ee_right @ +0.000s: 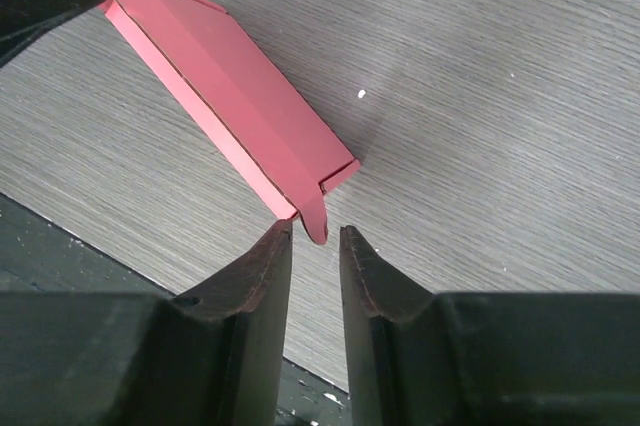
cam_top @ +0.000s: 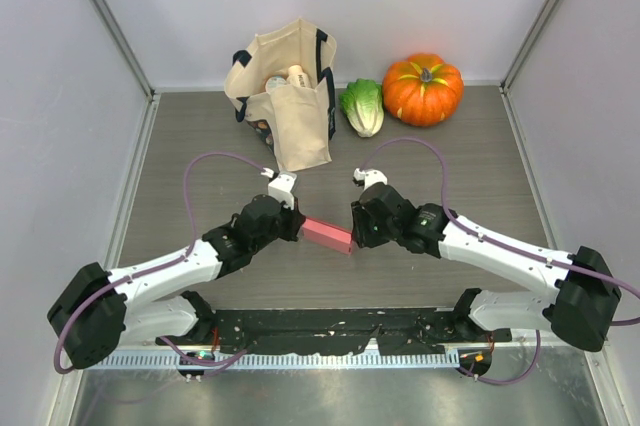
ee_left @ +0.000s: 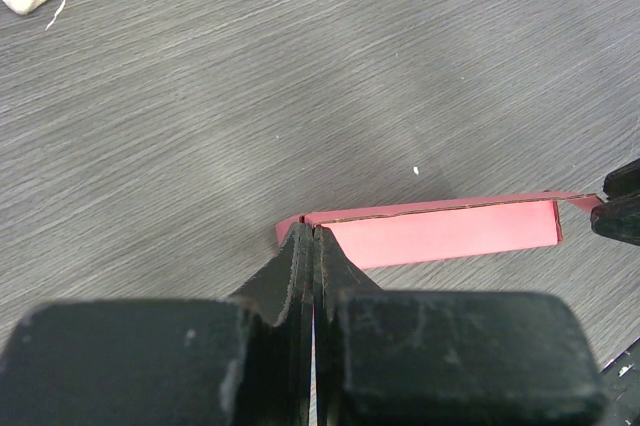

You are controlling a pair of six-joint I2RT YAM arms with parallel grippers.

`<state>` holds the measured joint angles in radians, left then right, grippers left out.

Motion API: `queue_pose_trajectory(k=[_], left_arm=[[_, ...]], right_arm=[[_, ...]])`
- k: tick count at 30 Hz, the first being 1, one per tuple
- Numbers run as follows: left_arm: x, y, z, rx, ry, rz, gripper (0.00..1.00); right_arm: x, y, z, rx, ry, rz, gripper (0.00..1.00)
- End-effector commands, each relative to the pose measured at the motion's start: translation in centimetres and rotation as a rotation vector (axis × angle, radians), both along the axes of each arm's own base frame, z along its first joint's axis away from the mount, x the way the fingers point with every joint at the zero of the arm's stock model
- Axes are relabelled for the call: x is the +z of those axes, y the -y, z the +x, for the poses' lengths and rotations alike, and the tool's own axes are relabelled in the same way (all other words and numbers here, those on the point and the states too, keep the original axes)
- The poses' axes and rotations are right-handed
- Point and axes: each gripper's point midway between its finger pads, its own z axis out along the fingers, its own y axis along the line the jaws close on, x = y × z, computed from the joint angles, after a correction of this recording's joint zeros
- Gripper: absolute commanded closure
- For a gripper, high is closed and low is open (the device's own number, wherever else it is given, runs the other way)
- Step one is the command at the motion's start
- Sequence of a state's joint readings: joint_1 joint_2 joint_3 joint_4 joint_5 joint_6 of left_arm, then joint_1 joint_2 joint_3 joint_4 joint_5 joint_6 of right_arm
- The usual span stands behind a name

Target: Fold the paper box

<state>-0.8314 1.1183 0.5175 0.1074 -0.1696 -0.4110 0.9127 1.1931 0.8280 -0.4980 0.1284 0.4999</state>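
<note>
Grey woodgrain table (cam_top: 180, 146). I see my left gripper (ee_left: 313, 234) pinched tight on the left end of the paper box (cam_top: 328, 235), mid-table. My right gripper (ee_right: 315, 238) sits at the box's right end, fingers parted.

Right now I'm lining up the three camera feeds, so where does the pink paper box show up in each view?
Top external: the paper box lies near the centre, slightly below the middle.
Left wrist: the paper box is right of centre, a strip reaching almost to the right edge.
Right wrist: the paper box is upper left, slanting down toward bottom centre.
Shared landmark: the grey wood-grain table, behind it in all three.
</note>
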Motion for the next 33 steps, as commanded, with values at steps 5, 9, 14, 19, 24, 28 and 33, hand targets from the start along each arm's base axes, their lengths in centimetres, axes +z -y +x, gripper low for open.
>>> queue_pose_trajectory(k=[5,9,14,19,24,28,33], left_arm=[[-0.3,-0.5,-0.5,0.002,-0.015,0.029,1.0],[-0.1,-0.6,-0.6,0.001,-0.014,0.026,1.0],[-0.4,-0.5,-0.7,-0.002,-0.021,0.027,1.0],[-0.4,-0.4,-0.7,-0.001,-0.02,0.029,1.0],[-0.3,-0.2,-0.8,-0.004,-0.019,0.024,1.0],[-0.2,-0.2,-1.0,-0.006,-0.017,0.025,1.0],[0.0,0.1,-1.1,-0.009,-0.016,0.016,1.0]], right_arm=[[1.5,-1.9,1.1,-0.011,0.026,0.071,0.79],[1.3,-1.8,1.1,-0.013,0.024,0.066,0.77],[1.7,-2.3,1.3,-0.029,0.021,0.093,0.89],[2.2,-3.1,1.2,-0.06,-0.015,0.143,0.99],[2.4,-3.3,1.3,-0.151,-0.059,0.197,0.99],[2.2,-3.3,1.5,-0.21,-0.093,0.224,0.99],[0.9,-2.8,1.6,-0.277,-0.116,0.211,0.99]])
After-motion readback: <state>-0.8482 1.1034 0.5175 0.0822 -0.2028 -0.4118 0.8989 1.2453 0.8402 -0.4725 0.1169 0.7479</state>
